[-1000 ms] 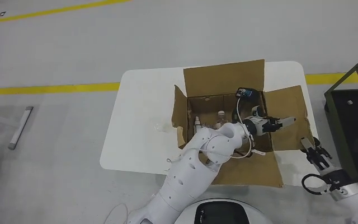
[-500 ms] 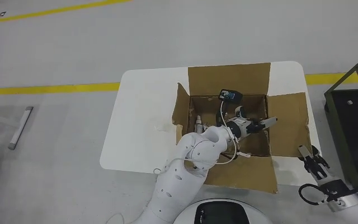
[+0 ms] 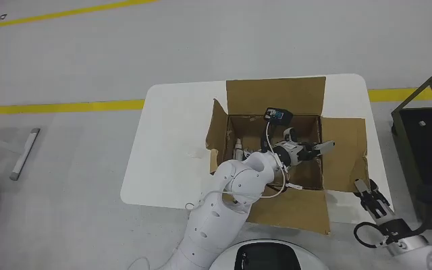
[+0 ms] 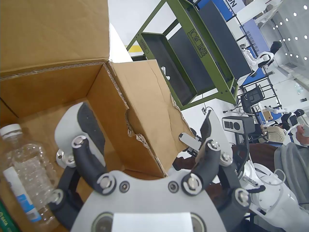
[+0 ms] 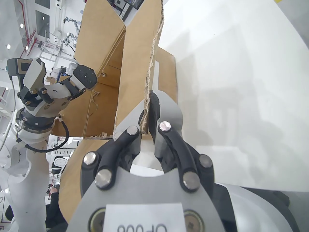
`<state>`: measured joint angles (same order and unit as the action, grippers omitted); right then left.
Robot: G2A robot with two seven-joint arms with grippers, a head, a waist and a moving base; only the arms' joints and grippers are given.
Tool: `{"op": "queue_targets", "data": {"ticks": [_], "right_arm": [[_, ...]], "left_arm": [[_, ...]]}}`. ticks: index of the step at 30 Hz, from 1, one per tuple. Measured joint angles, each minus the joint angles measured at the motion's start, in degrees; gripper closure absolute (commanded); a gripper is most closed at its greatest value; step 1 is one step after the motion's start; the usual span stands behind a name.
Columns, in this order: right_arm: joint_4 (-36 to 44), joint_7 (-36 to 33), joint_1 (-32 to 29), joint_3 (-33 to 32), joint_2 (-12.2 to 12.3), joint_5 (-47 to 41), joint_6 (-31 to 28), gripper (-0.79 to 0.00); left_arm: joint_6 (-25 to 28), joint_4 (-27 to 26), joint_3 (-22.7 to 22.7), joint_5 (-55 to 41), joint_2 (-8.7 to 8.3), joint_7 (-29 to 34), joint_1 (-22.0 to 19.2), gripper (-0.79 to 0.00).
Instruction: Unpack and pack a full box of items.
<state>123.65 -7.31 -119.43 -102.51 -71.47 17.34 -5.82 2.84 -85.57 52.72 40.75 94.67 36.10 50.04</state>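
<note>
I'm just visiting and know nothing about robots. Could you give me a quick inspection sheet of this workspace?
Surface: white table, carrying the box.
Job's things: open cardboard box; clear plastic bottle inside it.
Clutter: small pale scrap on the table beside the box.
End effectors: left end effector open at the box's opening; right end effector shut on a side flap.
Cables: black cable looped at the left wrist.
Surroundings: green metal cart; yellow floor lines.

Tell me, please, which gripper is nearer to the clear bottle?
Left. The left gripper is at the box wall, close to the bottle; the right gripper is shut on the flap outside the box.
</note>
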Motion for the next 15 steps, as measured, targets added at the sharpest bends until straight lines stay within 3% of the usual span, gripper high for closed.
{"op": "queue_targets", "data": {"ticks": [7,15], "right_arm": [[0.0,-0.3,0.2,0.0,-0.1,0.4,0.2,0.000],[0.2,-0.2,0.1,0.4,-0.3,1.1,0.7,0.000]], "left_arm": [[-0.8,0.1,-0.6,3.7,-0.31,2.2,-0.5,-0.785],[-11.9,2.2,-3.2,13.8,-0.33,14.6,-3.8,-0.785]]}}
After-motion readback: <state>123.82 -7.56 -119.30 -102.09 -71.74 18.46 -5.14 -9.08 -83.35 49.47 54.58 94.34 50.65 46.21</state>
